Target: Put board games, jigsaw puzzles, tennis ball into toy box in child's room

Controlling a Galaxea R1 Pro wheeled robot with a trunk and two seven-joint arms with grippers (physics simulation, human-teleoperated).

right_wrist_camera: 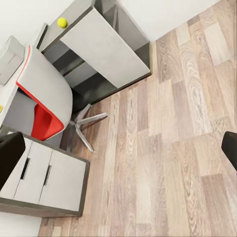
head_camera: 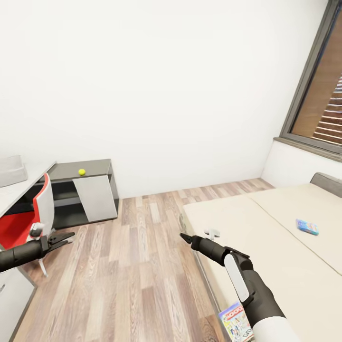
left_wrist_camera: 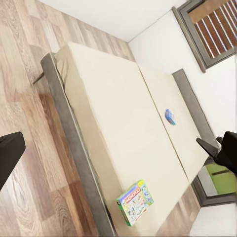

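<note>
A yellow tennis ball [head_camera: 81, 172] lies on the low grey end of the table [head_camera: 95, 167], and the right wrist view has the ball [right_wrist_camera: 62, 22] too. The pale grey toy box [head_camera: 10, 170] stands on the white desk top at the far left. On the bed [head_camera: 266, 237] lie two board games: a small blue one [head_camera: 307, 226] near the far side and a Monopoly box [head_camera: 236, 322] at the near edge. In the left wrist view they are the blue game [left_wrist_camera: 170, 117] and the Monopoly box [left_wrist_camera: 135, 202]. My left gripper [head_camera: 64, 238] is open over the floor beside the chair. My right gripper [head_camera: 184, 237] is open and empty by the bed's corner.
A red and white swivel chair [head_camera: 33, 213] stands at the desk, with a white drawer unit [right_wrist_camera: 49, 177] beside it. Wood floor [head_camera: 137, 256] stretches between desk and bed. A dark-framed window [head_camera: 318, 95] is on the right wall.
</note>
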